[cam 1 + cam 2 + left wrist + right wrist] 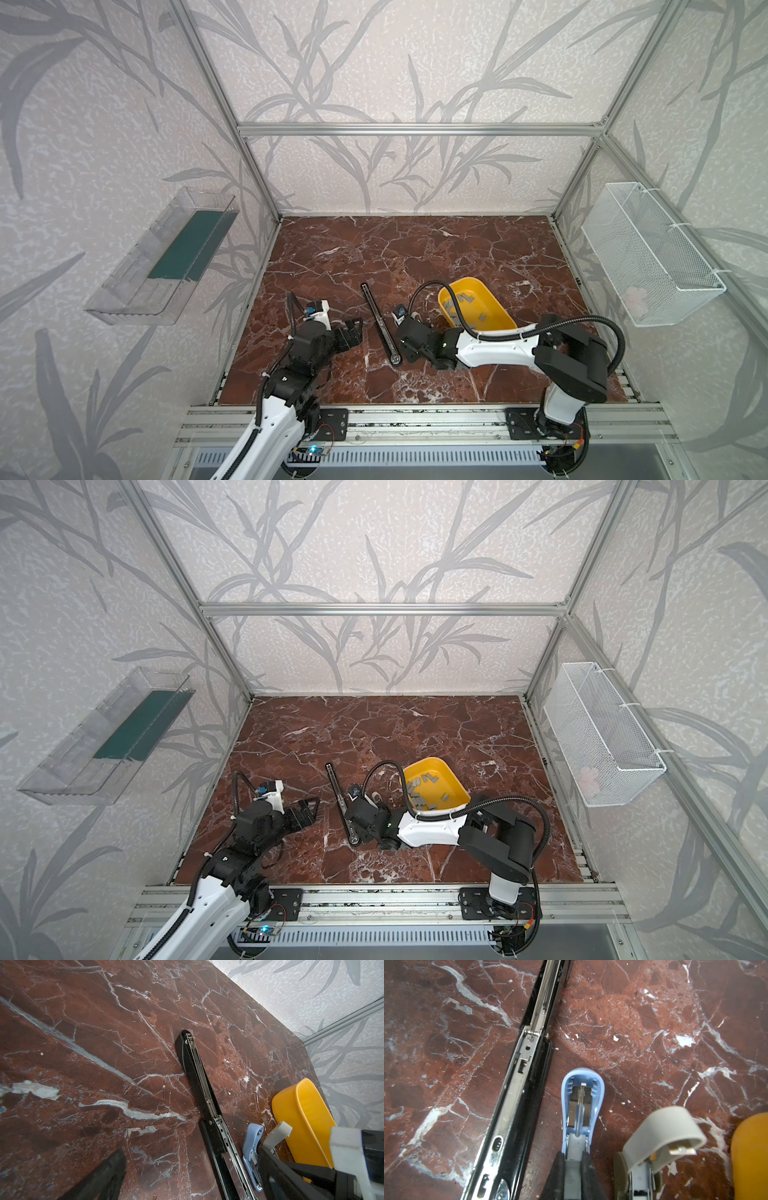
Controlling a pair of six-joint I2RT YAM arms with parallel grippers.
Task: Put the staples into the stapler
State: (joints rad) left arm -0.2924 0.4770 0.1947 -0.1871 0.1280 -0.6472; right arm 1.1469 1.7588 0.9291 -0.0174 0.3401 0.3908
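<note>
**Staples in the bowl, blue stapler gripped**

The staples [467, 298], short flat grey metal strips, lay loose in a heap inside a yellow plastic bowl [494, 309]. The bowl stood on the red-brown marble-patterned bench [415, 257], right of the middle and just behind the right arm in both top views.

Near the bowl, a small grey stapler [664, 1132] sat with its lid raised. Just beside it lay a small light-blue stapler [581, 1109], folded open so that its spring and metal channel faced up. The right tool [573, 1160] was closed on this stapler, one black finger pressed against each side of its grey base.

On the blue stapler's other side, close but apart from it, a long black stapler [380, 320] lay opened out flat. Its silver rail was exposed along its length.

Beyond the long stapler, the left tool [353, 330] was low over bare bench, with its jaws spread wide and nothing between them.

A white wire-mesh basket [648, 257] hung on the right wall and a clear plastic tray [137, 291] on the left wall.
</note>
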